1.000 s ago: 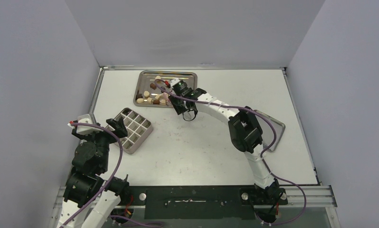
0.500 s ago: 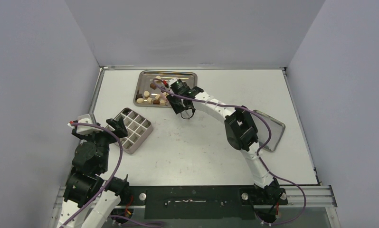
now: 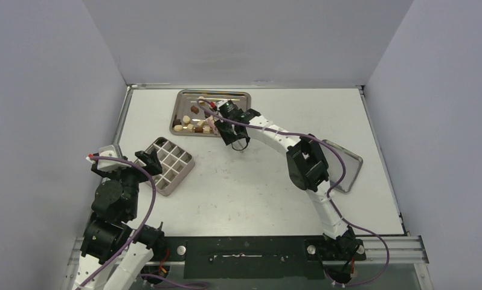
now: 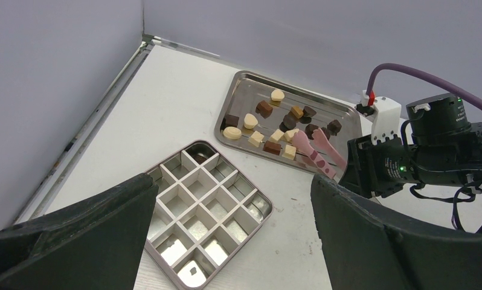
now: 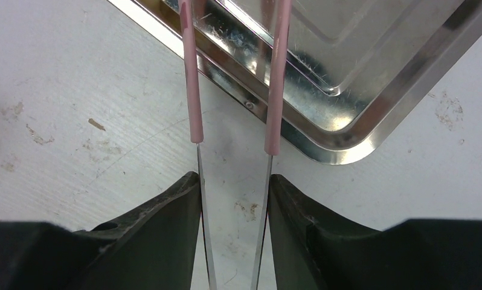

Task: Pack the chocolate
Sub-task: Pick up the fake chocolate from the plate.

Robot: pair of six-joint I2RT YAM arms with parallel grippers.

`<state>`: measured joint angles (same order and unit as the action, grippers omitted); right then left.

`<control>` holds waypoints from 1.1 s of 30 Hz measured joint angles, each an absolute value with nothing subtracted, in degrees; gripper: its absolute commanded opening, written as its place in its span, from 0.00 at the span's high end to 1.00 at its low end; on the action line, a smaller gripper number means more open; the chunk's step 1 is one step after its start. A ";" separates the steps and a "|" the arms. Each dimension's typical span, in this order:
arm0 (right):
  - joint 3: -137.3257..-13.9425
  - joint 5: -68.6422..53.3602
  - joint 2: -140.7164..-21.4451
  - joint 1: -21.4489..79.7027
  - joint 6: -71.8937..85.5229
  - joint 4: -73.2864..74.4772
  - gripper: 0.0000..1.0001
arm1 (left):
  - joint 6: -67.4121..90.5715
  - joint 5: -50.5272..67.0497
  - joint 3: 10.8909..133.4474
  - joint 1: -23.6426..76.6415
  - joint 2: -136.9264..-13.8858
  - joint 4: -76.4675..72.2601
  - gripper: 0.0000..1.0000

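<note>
Where the left arm sits at the near edge, the left gripper hangs with its dark matte fingers spread wide apart. Just beyond and below it lies the grid box: square, thin bright metal, rounded corners, crossed dividers forming small square cells. It rests flat on the table, a white surface with a dull finish, scuffed and flecked with brown marks.

Farther out, toward the middle, the right gripper is clamped on the pink tongs. Its black fingers press the tongs' two thin bare-metal arms from outside. The arms run forward side by side, apart, sheathed in smooth pink sleeves, and cross the rim of the steel tray. Whether the flat pink tips hold a piece, cannot tell.

The tray is rectangular, shallow, mirror-bright, finely scratched, with a rolled lip and stepped wall. Most of the chocolate lies in it, loosely scattered across its left and middle part: small bite-sized chunks, some blocky, some rounded ovals. Colours noted: dark brown, mid brown, cream-white. Surfaces look matte. The tong tips sit among the pieces on the cluster's right side.

Off to the right, partly under the right arm, a flat metal lid with rounded corners. Plain grey walls close the far side.
</note>
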<state>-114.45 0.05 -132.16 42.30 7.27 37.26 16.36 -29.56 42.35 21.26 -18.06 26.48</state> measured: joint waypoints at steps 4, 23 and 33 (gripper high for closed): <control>-114.45 0.71 -132.16 42.28 7.75 37.93 0.59 | 16.36 -29.56 42.35 21.26 -18.06 26.48 0.03; -119.35 -0.86 -135.94 42.00 7.94 38.92 0.58 | 16.36 -29.56 42.35 21.26 -18.06 26.48 0.03; -119.68 -0.60 -136.73 41.98 7.94 39.94 0.71 | 16.36 -29.56 42.35 21.26 -18.06 26.48 0.03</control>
